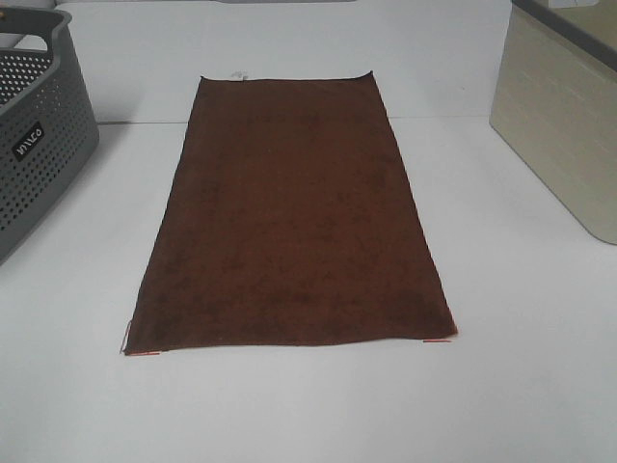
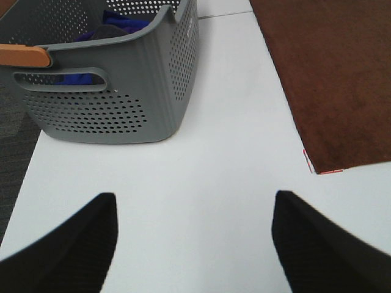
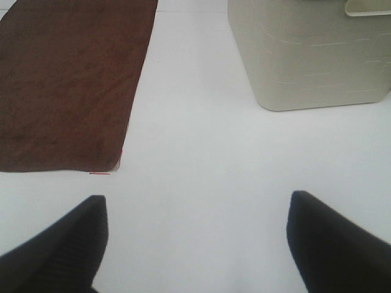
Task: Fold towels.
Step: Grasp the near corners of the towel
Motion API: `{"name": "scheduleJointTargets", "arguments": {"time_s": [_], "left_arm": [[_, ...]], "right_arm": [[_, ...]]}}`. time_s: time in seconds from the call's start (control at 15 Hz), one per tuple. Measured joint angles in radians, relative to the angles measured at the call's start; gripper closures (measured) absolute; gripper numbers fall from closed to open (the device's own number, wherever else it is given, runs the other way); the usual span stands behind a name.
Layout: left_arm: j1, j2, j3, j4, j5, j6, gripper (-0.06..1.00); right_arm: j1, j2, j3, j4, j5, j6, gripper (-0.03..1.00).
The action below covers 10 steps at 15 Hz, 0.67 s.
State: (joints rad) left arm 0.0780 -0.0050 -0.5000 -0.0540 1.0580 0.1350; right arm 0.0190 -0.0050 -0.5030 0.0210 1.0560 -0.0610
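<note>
1. Basket (image 2: 122,104): ahead of the left claw (image 2: 194,195), outward side; holds blue cloth (image 2: 116,24).
2. Left claw: jaws wide apart, empty, over bare table (image 2: 214,159), near one corner of the towel (image 2: 330,79).
3. Towel: flat, unfolded, ahead of and between both claws, likely so each reaches a corner.
4. Right claw (image 3: 197,196): jaws wide apart, empty, near the other near corner.
5. Bin (image 3: 305,55): ahead of the right claw, outward side.

Grey basket (image 1: 53,169): one dark label (image 1: 27,141) with white lettering (tilted, too blurred to read). Nothing else legible.
</note>
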Motion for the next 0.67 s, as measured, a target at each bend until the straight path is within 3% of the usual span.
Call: {"name": "scheduleJointTargets", "arguments": {"time_s": [0.33, 0.47, 0.67], "left_arm": [[0.000, 0.000, -0.001, -0.012, -0.002, -0.025, 0.26], [0.000, 0.077, -0.012, -0.076, -0.108, -0.115, 0.26], [0.000, 0.235, 0.007, -0.252, -0.300, -0.135, 0.26]], "right_arm": [[0.000, 0.021, -0.001, -0.008, -0.001, 0.000, 0.21], [0.000, 0.174, -0.038, -0.021, -0.032, 0.002, 0.21], [0.000, 0.400, -0.068, -0.012, -0.065, 0.026, 0.21]]}}
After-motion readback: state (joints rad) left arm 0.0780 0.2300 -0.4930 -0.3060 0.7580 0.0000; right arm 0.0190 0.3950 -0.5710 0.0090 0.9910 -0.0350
